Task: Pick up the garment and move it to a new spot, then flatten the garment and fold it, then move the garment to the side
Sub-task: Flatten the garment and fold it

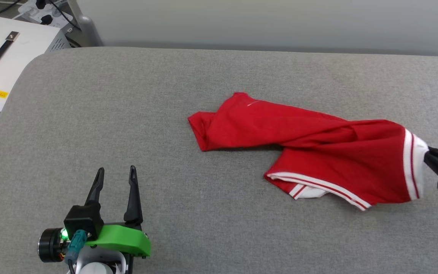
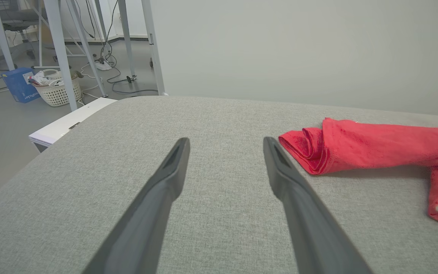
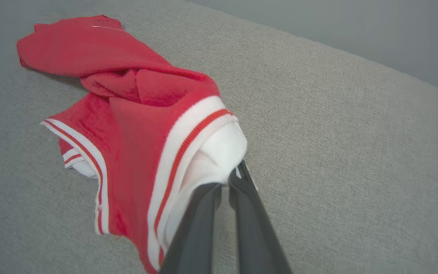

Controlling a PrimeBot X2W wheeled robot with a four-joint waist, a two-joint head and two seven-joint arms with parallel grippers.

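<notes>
The garment (image 1: 310, 140) is a red shirt with white striped trim, lying crumpled across the right half of the grey padded table (image 1: 127, 95). My right gripper (image 1: 428, 156) at the right edge is shut on the garment's white edge. In the right wrist view its fingers (image 3: 200, 213) pinch the white cloth and the garment (image 3: 135, 114) hangs lifted at that end. My left gripper (image 1: 115, 173) stands open at the lower left, well clear of the shirt. Through the left wrist view, the gripper (image 2: 226, 146) has nothing between its fingers and the garment (image 2: 356, 146) lies to its right.
A white equipment box (image 1: 6, 57) with a black handle stands off the table's left corner, with a power strip (image 1: 44, 13) behind it. A white basket (image 2: 57, 89), a blue box (image 2: 17, 83) and metal frame legs stand on the floor beyond. A grey wall runs behind the table.
</notes>
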